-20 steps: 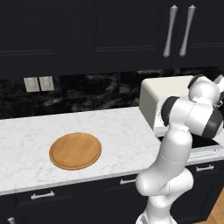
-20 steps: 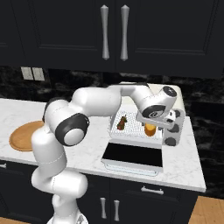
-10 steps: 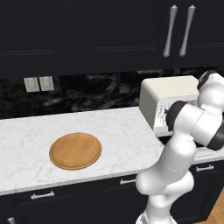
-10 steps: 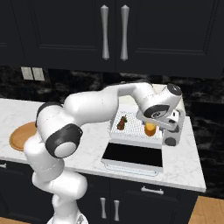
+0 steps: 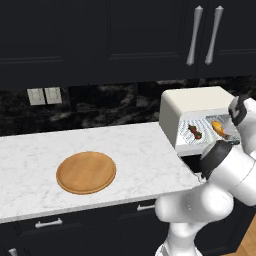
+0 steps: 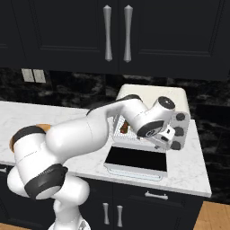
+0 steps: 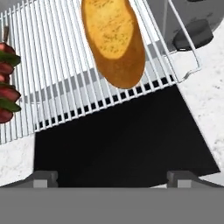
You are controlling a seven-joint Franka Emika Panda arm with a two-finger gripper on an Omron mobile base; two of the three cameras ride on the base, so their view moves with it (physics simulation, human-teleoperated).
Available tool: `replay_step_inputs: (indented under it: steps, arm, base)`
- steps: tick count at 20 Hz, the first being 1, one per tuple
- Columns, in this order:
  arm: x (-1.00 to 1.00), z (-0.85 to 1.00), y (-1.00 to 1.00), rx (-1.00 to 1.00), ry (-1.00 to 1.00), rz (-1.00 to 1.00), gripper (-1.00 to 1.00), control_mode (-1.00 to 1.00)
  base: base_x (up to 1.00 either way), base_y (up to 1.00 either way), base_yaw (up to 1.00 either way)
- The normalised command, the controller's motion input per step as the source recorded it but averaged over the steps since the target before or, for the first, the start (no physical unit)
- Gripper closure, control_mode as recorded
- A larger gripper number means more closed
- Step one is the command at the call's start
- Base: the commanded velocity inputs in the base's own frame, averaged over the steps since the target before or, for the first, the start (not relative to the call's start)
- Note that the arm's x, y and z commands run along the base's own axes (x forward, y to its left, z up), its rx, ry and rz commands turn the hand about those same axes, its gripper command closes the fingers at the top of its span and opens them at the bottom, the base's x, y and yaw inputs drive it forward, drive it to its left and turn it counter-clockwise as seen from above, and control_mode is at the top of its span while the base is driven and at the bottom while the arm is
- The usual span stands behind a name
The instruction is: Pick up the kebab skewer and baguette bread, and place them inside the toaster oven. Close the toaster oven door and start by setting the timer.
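Claw (image 7: pixel 112 177) backed out of toaster oven (image 6: pixel 152 96), clear of baguette bread (image 7: pixel 113 39); arm pulled back.

The hand view's edges crop the kebab skewer (image 7: pixel 6 83) and baguette bread (image 7: pixel 113 39); the arm hides the wooden board (image 6: pixel 41 128) in the right base view.

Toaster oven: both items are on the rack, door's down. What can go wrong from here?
1. The baguette bread lies near the wire rack's front edge; if it sticks out, the closing toaster oven door could pinch it.
2. The open gripper hangs right over the door glass, so lifting the door may mean a tight reach for its far edge.
3. The kebab skewer sits near the rack's side; a jolt could shift it.
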Motion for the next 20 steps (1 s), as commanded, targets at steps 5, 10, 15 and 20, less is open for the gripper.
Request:
replay_step_inputs:
  steps: [5, 10, 15, 20]
  arm:
    - [-0.01, -0.47, 0.26, -0.05, 0.13, -0.24, -1.00, -1.00]
    - [-0.01, -0.54, 0.19, -0.09, 0.08, -0.17, -1.00, -1.00]
    - [0.18, -0.05, 0.00, -0.04, 0.00, -0.08, -1.00, -1.00]
    - [0.14, 0.00, -0.05, 0.00, 0.00, -0.08, -1.00, -1.00]
  base:
    - [0.00, 0.00, 0.00]
    - [0.00, 0.00, 0.00]
    - [0.00, 0.00, 0.00]
    - [0.00, 0.00, 0.00]
